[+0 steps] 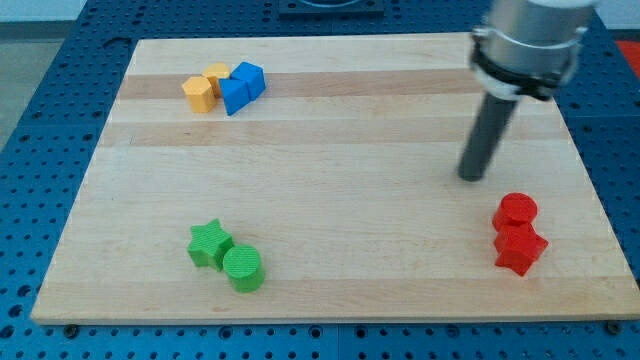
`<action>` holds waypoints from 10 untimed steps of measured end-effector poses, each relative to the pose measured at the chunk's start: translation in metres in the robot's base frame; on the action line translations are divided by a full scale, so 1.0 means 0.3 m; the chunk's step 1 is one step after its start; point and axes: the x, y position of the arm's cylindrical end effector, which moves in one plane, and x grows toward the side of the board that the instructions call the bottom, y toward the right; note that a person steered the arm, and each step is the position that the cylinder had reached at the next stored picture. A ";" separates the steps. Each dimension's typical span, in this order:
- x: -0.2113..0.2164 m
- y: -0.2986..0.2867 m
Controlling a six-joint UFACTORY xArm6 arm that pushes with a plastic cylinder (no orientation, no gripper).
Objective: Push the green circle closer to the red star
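The green circle [243, 268] lies near the view's bottom left of the wooden board, touching a green star [209, 243] on its upper left. The red star [520, 249] lies at the view's right, just below a red circle-like block [515, 211] that touches it. My tip [471, 177] is at the end of the dark rod, up and to the left of the red blocks, far to the right of the green circle.
Two yellow-orange blocks [200, 93] [218, 76] and two blue blocks [236, 95] [250, 78] cluster at the view's top left. The wooden board [320, 180] sits on a blue perforated table [50, 120].
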 end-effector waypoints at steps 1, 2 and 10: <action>-0.004 -0.322; 0.034 -0.680; 0.448 -0.661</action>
